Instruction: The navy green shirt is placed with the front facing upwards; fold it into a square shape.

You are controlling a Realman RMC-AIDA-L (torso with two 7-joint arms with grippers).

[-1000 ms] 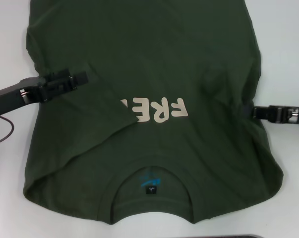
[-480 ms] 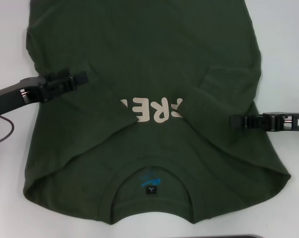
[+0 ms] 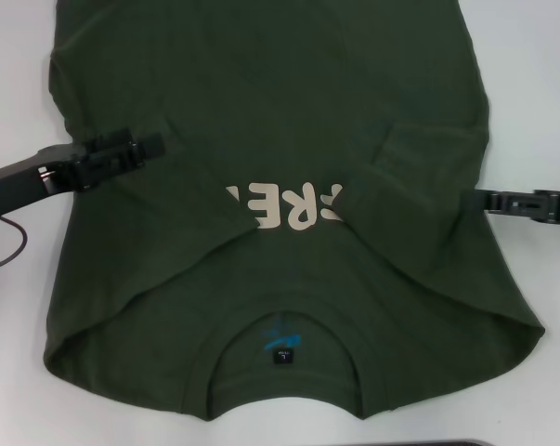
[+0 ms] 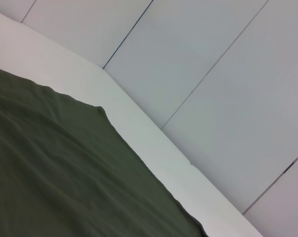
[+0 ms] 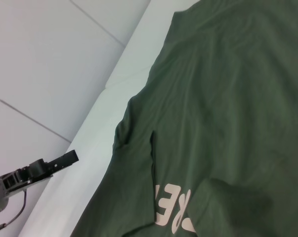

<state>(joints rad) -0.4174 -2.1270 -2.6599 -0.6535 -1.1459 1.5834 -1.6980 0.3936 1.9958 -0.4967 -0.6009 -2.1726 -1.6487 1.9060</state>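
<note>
Navy green shirt [image 3: 280, 186] flat on table [image 3: 540, 74], collar nearest robot, 2 sleeves folded inward over lettering. Left gripper [image 3: 154, 144] over shirt's left side, right gripper [image 3: 479, 198] at right edge; left grip: none; right grip: cannot tell. Risk: folded sleeves slip open if hem lifts unevenly

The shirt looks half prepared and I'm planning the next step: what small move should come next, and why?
Probably have the right gripper take the shirt's right side edge, if it doesn't have it already. Both sleeves already lie folded inward over the lettering, the left gripper hovers over the left side, and the right one is at the right edge, though I cannot tell whether it grips the cloth.
</note>
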